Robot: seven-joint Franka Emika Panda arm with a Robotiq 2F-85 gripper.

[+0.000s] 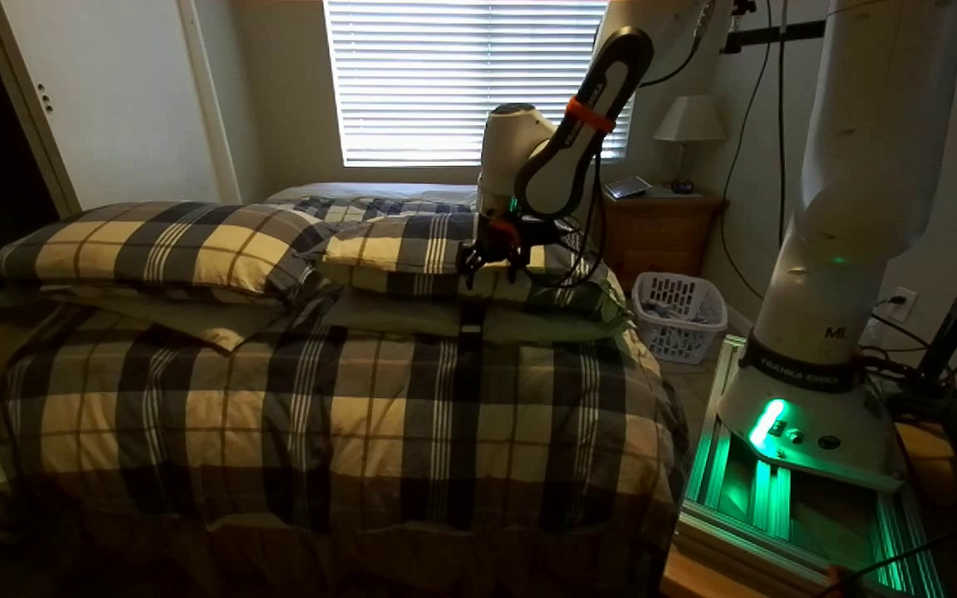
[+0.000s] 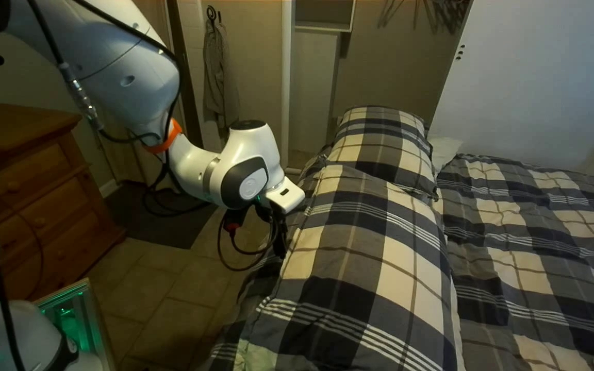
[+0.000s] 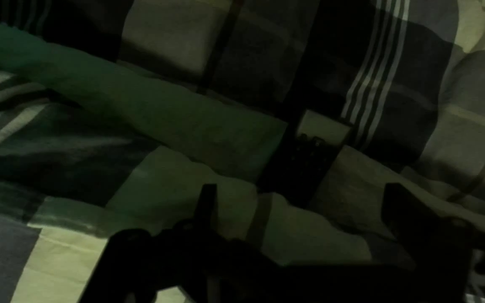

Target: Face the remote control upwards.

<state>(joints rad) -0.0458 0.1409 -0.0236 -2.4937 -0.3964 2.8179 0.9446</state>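
claw (image 3: 300,187): fingers spread, nothing held; just beside the pillow (image 2: 364,247) in an exterior view. remote control (image 3: 305,155): one, black, pale at one end, faint key-like marks showing in the wrist view; low beside the pillow, contact with it unclear; tilt hard to read in shadow. step in hand, by judgement: approach for a grasp. handling notes: align fingers across the narrow width, descend clear of the pillow's edge, pinch lightly, then tip the marked face upwards, away from the pillow, before letting go.
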